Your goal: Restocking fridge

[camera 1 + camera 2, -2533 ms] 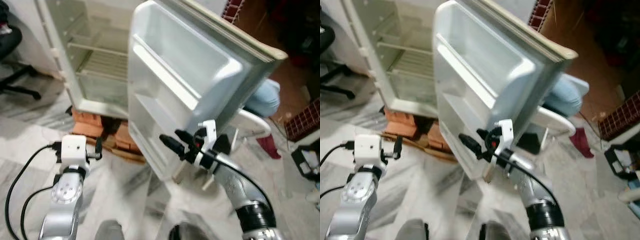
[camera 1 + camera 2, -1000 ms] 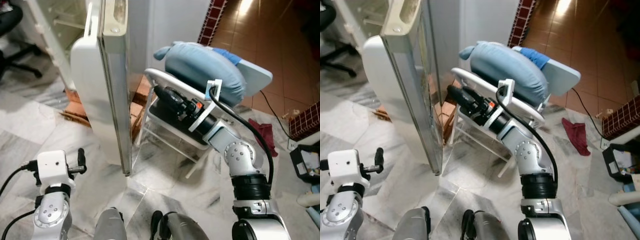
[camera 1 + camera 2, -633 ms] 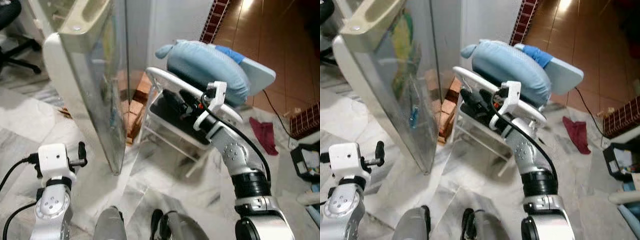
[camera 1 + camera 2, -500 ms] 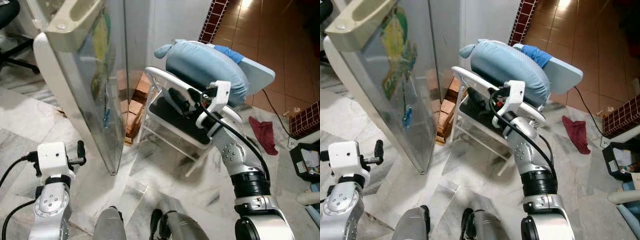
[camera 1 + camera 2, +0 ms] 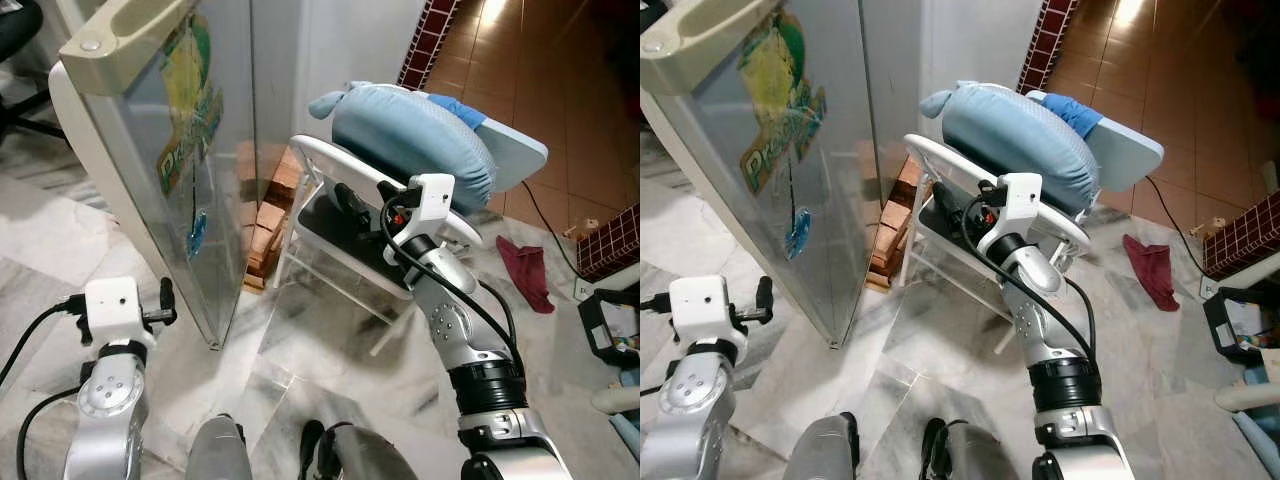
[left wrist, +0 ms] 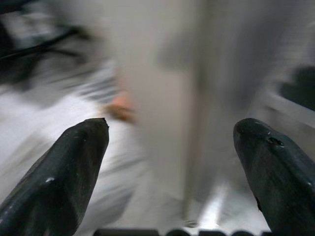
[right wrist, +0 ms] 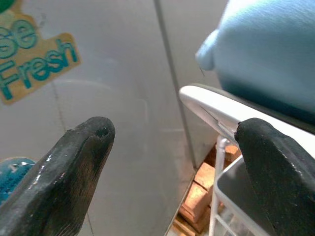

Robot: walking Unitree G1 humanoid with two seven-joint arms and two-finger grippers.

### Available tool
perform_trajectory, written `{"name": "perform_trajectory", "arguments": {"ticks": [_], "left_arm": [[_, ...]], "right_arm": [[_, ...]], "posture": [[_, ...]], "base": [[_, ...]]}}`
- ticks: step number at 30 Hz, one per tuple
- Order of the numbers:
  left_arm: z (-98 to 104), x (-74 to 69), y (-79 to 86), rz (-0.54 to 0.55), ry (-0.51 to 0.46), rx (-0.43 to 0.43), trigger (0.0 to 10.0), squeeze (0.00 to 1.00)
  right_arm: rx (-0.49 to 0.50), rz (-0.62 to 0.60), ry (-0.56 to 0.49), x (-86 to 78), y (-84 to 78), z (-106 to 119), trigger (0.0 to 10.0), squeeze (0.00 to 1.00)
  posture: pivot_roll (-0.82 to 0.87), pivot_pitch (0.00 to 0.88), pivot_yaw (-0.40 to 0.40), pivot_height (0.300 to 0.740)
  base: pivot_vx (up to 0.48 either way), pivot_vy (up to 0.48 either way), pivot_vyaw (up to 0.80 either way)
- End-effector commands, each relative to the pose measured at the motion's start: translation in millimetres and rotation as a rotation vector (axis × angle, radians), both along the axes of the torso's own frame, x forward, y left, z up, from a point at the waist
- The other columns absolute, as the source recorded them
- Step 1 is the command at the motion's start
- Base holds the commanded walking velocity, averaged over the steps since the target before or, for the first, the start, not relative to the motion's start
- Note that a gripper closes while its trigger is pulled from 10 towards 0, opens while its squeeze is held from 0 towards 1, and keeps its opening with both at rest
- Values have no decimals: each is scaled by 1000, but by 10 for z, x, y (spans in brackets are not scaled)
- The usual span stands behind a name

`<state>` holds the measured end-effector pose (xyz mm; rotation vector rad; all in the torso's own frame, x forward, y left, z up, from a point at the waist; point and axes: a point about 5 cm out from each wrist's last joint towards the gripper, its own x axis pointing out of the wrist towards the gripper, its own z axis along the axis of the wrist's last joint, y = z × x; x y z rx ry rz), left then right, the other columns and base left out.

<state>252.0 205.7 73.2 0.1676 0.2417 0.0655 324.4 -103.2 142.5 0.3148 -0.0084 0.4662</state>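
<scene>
Swinging further round since a moment ago, the fridge door (image 5: pixel 160 150) now shows its outer face with the yellow-green sticker (image 5: pixel 190 95), its lower corner just beside the marble floor (image 5: pixel 300 350). From the head views, the right hand (image 5: pixel 345 197) reaches over the white chair (image 5: pixel 330 165), which carries a blue cushion (image 5: pixel 410 135); the left hand (image 5: pixel 165 300) hangs low near the door's bottom edge. Bricks (image 5: pixel 262 215) sit under the fridge behind.

Left wrist view: blurred, its fingers (image 6: pixel 64 172) spread wide, holding nothing.

Right wrist view: fingers (image 7: pixel 74 167) wide apart and empty, the plain door face (image 7: pixel 34 59) and chair rim (image 7: pixel 216 110) between them.
</scene>
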Motion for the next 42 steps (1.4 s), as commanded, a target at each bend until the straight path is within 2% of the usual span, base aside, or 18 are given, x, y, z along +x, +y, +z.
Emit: {"name": "perform_trajectory", "arguments": {"ticks": [1, 4, 5, 6, 9, 11, 13, 15, 16, 18, 25, 27, 28, 29, 30, 33, 38, 42], "left_arm": [[-74, 43, -138, -98, 30, -5, 10000, 0], [-57, 156, -185, -139, 38, -19, 10000, 0], [-46, 249, -237, -193, 47, -14, 10000, 0], [-46, 272, -251, -208, 51, -11, 10000, 0], [-59, 343, -197, -207, 57, 40, 10000, 0], [4, 383, 15, -87, 11, 75, 10000, 0], [42, 353, 233, 46, -23, 85, 10000, 0], [42, 273, 407, 148, -35, 93, 10000, 0], [18, 187, 516, 199, -38, 99, 10000, 0], [-7, 140, 544, 200, -37, 104, 10000, 0], [40, -8, 471, 218, -98, 121, 10000, 0], [55, -19, 377, 205, -119, 111, 10000, 0], [85, -21, 236, 169, -137, 93, 10000, 0], [85, -21, 236, 169, -137, 93, 10000, 0], [114, -21, 144, 141, -147, 82, 10000, 0], [158, -39, 14, 88, -158, 75, 10000, 0], [110, -57, -48, 80, -148, 70, 10000, 0], [93, -65, -51, 77, -137, 74, 10000, 0]], "right_arm": [[-5, -16, -12, 5, 0, 15, 10000, 0], [-10, -13, -31, 3, 20, 39, 10000, 0], [-13, -10, -42, -9, 28, 52, 10000, 0], [-14, -9, -44, -13, 29, 54, 10000, 0], [-11, -9, -45, -28, 19, 48, 10000, 0], [-8, -9, -46, -44, 7, 48, 10000, 0], [-5, -8, -45, -54, -8, 42, 10000, 0], [-5, -13, -37, -56, -25, 19, 10000, 0], [-8, -18, -28, -54, -35, -12, 10000, 0], [-10, -20, -23, -52, -37, -28, 10000, 0], [-35, 28, -31, -37, 10, -29, 10000, 0], [-45, 34, -28, -24, 0, -43, 10000, 0], [-59, 45, -31, -22, -13, -41, 10000, 0], [-59, 45, -31, -22, -13, -41, 10000, 0], [-65, 51, -34, -26, -23, -31, 10000, 0], [-116, 80, -50, -63, -64, -23, 10000, 0], [-181, 92, -29, -118, -176, -98, 10000, 0], [-206, 102, -32, -146, -190, -122, 10000, 0]], "posture": [[76, 53, -116, 740], [76, 53, -116, 740], [61, 48, -111, 740], [61, 48, -111, 740], [49, 45, -108, 740], [40, 46, -104, 740], [43, 47, -104, 740], [48, 49, -106, 740], [54, 50, -108, 740], [54, 50, -108, 740], [83, 57, -116, 740], [91, 65, -107, 740], [91, 69, -101, 740], [91, 69, -101, 740], [89, 72, -98, 740], [86, 76, -88, 740], [58, 57, -73, 740], [50, 46, -54, 740]], "base": [[0, 0, 0], [0, 0, 0], [0, 0, 0], [0, 0, 0], [0, 0, 0], [0, 0, 0], [0, 0, 0], [0, 0, 0], [0, 0, 0], [0, 0, 0], [0, 0, 0], [0, 0, 0], [0, 0, 0], [0, 0, 0], [0, 0, 0], [0, 320, 0], [0, 480, -190], [0, 480, -236]]}}
